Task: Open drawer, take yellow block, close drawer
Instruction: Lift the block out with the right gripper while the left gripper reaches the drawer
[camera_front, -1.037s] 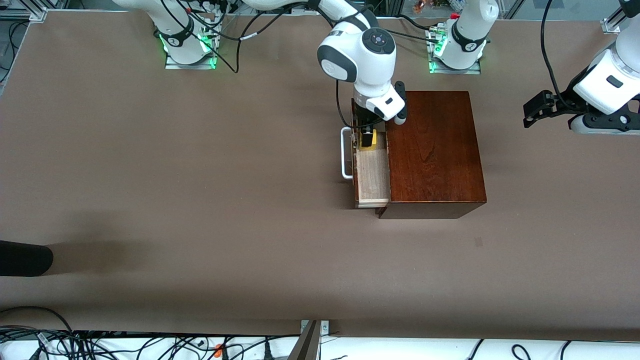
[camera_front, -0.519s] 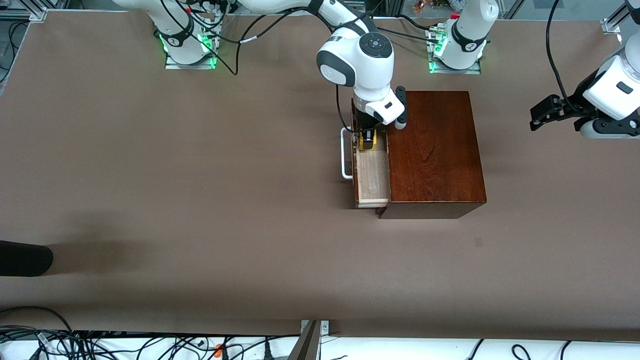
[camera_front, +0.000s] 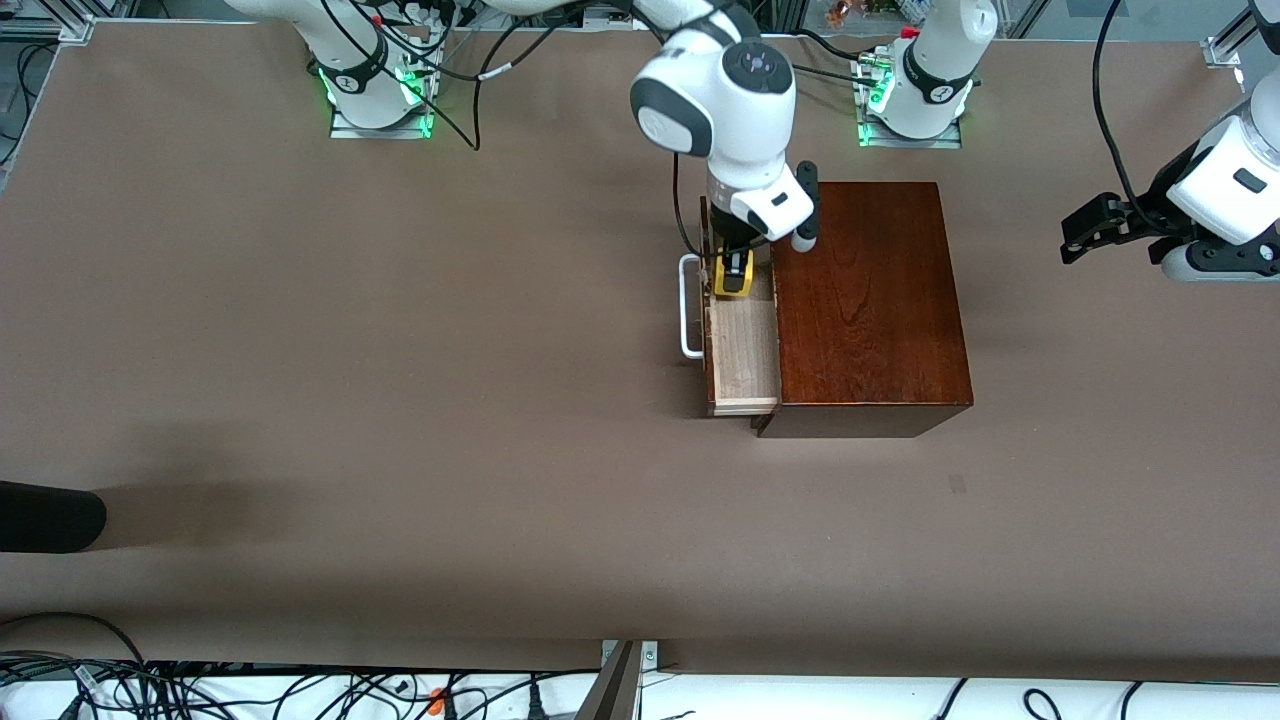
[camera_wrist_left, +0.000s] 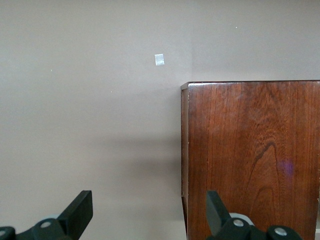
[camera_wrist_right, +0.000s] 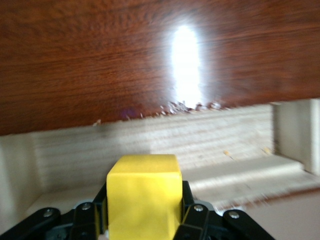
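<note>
**A:** Where is the yellow block (camera_front: 734, 278) now?

**B:** It is between the fingers of the right gripper (camera_front: 733, 276), which are closed on its two sides. In the right wrist view the yellow block (camera_wrist_right: 144, 196) fills the space between the black fingers (camera_wrist_right: 197, 210), and the pale floor of the drawer (camera_wrist_right: 165, 145) is under it. The block is over the part of the open drawer that is farther from the front camera. If it touches the drawer floor or is a little above it, I cannot tell.

**A:** And the drawer itself?

**B:** The drawer (camera_front: 742, 350) is pulled out of the wooden box (camera_front: 866, 300) toward the right arm's end of the table. Its white loop handle (camera_front: 688, 306) is on the outer side of the drawer front. The pale inside is bare in the part nearer to the front camera.

**A:** What does the left gripper (camera_front: 1085, 228) do?

**B:** The left arm waits. Its gripper is in the air over the table (camera_front: 400, 400), well apart from the wooden box, toward the left arm's end. In the left wrist view the left gripper (camera_wrist_left: 149, 210) has its fingers wide apart with nothing between them, and the top of the wooden box (camera_wrist_left: 252, 150) is seen below.
</note>
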